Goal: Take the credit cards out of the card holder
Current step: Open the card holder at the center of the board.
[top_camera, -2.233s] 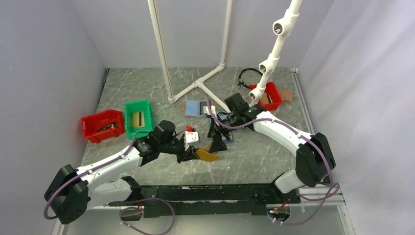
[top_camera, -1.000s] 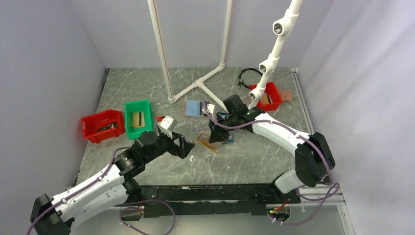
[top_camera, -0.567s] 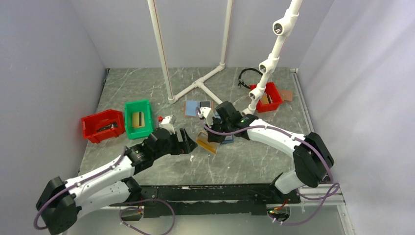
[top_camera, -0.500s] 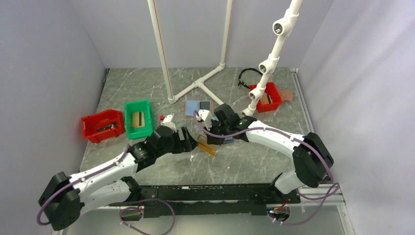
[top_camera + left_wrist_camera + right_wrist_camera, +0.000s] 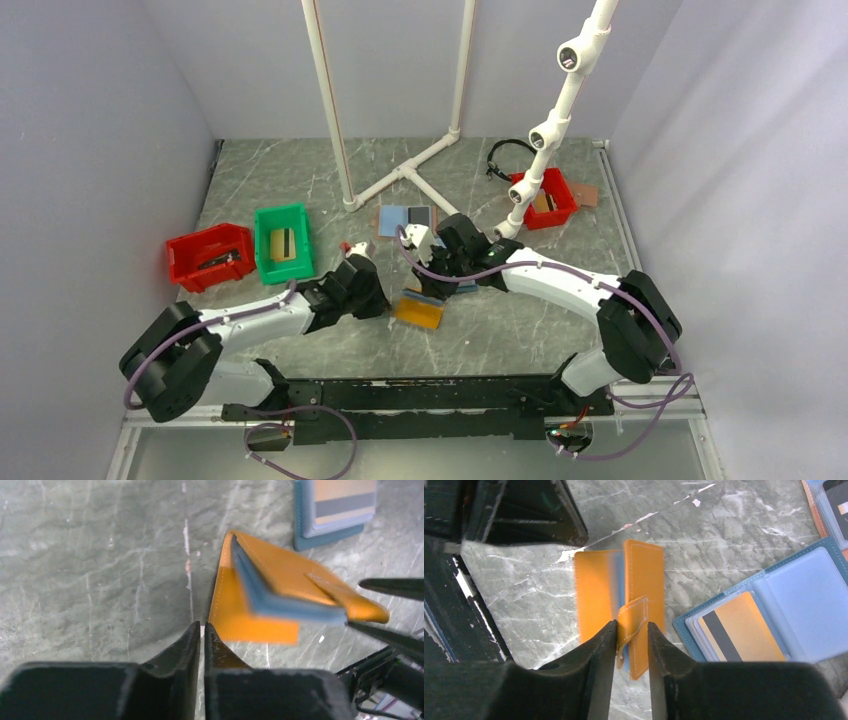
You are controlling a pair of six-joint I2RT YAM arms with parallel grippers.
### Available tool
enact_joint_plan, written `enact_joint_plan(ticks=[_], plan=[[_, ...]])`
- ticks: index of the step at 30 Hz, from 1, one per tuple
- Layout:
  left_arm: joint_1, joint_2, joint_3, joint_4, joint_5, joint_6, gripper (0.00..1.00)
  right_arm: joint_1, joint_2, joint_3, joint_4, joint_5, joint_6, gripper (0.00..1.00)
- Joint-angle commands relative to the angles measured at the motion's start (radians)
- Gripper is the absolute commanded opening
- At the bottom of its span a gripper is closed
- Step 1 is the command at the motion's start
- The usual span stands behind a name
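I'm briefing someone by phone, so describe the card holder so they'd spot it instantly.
On the grey marble table, look near the middle. The card holder lies there, its strap between the right gripper's fingers. It is bright orange outside with a blue lining, unlike the blue holder beside it.

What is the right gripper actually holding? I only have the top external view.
Observer: In the right wrist view, the right gripper straddles the closure strap of the card holder; a firm pinch I cannot confirm.
Operator: And the left one?
Observer: The left gripper is shut on nothing, tips beside the holder's near corner.
Operator: Is the holder open?
Observer: Partly; the left wrist view shows blue lining between its parted flaps.
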Motion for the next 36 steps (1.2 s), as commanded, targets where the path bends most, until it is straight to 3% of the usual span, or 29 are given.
enact_joint_plan(ticks=[1,3,13,14,16,17,23,25,28,32,36], plan=[[0.040,0.045,-0.008,-0.001,0.033,0.038,0.06,-0.011,0.011,0.013,0.025,-0.042,0.022,0.36],[0.066,0.067,-0.016,-0.001,0.055,0.057,0.00,-0.020,0.033,0.013,0.023,-0.038,0.027,0.41],[0.134,0.051,-0.004,0.000,0.209,0.172,0.01,-0.028,0.119,0.040,-0.013,0.049,0.000,0.39],[0.136,0.037,-0.005,0.005,0.232,0.179,0.03,-0.028,0.121,0.041,-0.013,0.055,0.000,0.35],[0.137,0.001,-0.019,0.038,0.280,0.188,0.07,-0.032,0.124,0.046,-0.013,0.056,0.013,0.07],[0.138,-0.017,-0.029,0.061,0.300,0.184,0.11,-0.039,0.125,0.051,-0.016,0.029,0.029,0.00],[0.138,-0.158,-0.109,0.219,0.361,0.103,0.23,-0.126,0.087,0.045,0.008,-0.355,0.174,0.00],[0.138,-0.210,-0.131,0.245,0.356,0.058,0.28,-0.146,0.074,0.023,0.049,-0.420,0.237,0.00],[0.139,-0.233,-0.143,0.244,0.322,-0.010,0.47,-0.170,0.092,-0.011,0.110,-0.475,0.337,0.00],[0.138,-0.166,-0.131,0.219,0.303,-0.089,0.58,-0.172,0.149,-0.024,0.140,-0.368,0.441,0.00],[0.138,-0.042,-0.112,0.222,0.303,-0.132,0.60,-0.161,0.190,-0.009,0.111,-0.180,0.461,0.00]])
